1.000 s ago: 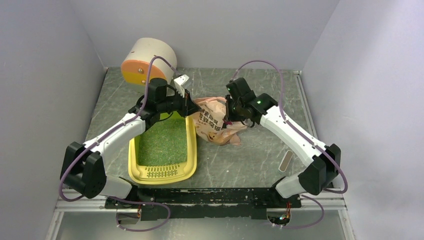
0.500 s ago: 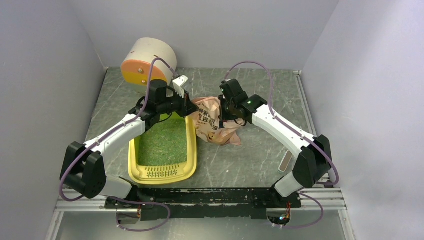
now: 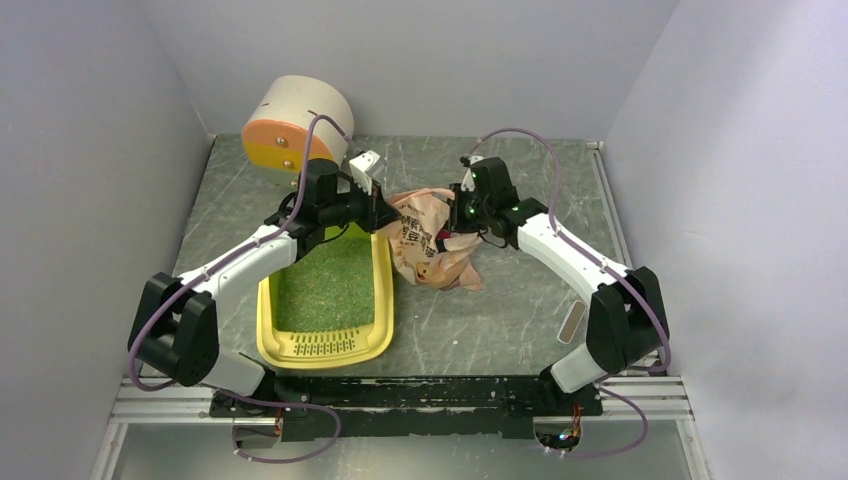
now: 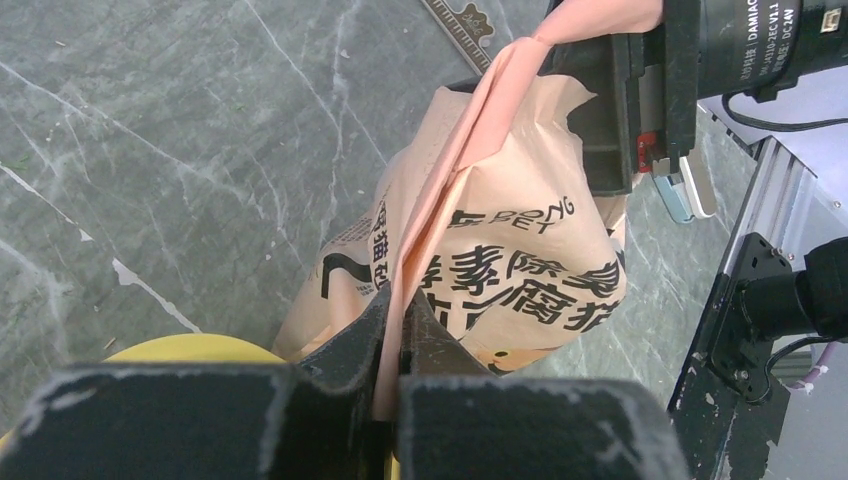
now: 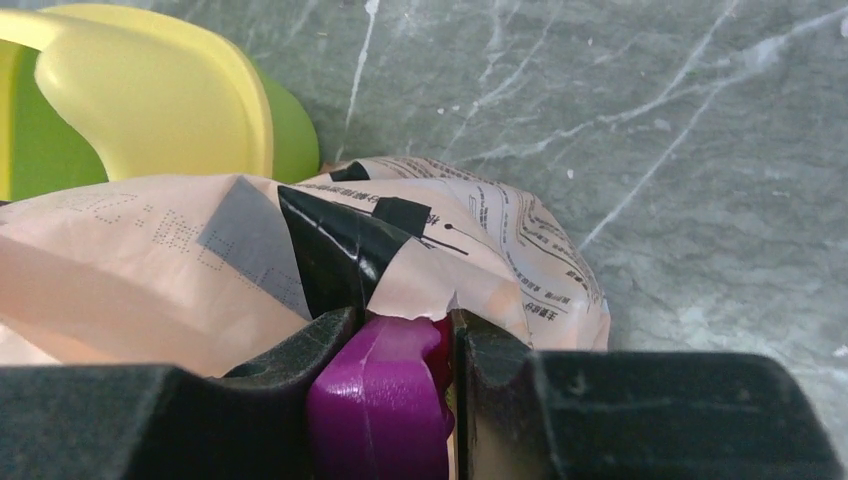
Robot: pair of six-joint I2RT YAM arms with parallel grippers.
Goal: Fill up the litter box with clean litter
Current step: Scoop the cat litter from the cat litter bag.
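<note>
Jaws of the left gripper (image 4: 395, 310) press together on the top fold of the pink-beige bag (image 4: 500, 270), which is crumpled between the two arms. At three o'clock from it in the top view, the right gripper (image 5: 395, 330) clamps a magenta scoop (image 5: 380, 400), the bag's torn edge against its fingers. The litter box (image 3: 383, 290) lies on the table (image 3: 500, 310) at seven o'clock from the left gripper, just beside the bag. The clean litter (image 3: 325, 285) covers its floor. A white cylinder (image 3: 300, 120) sits at eleven o'clock.

Both end effectors (image 4: 395, 305) (image 5: 398, 322) closed in grip
</note>
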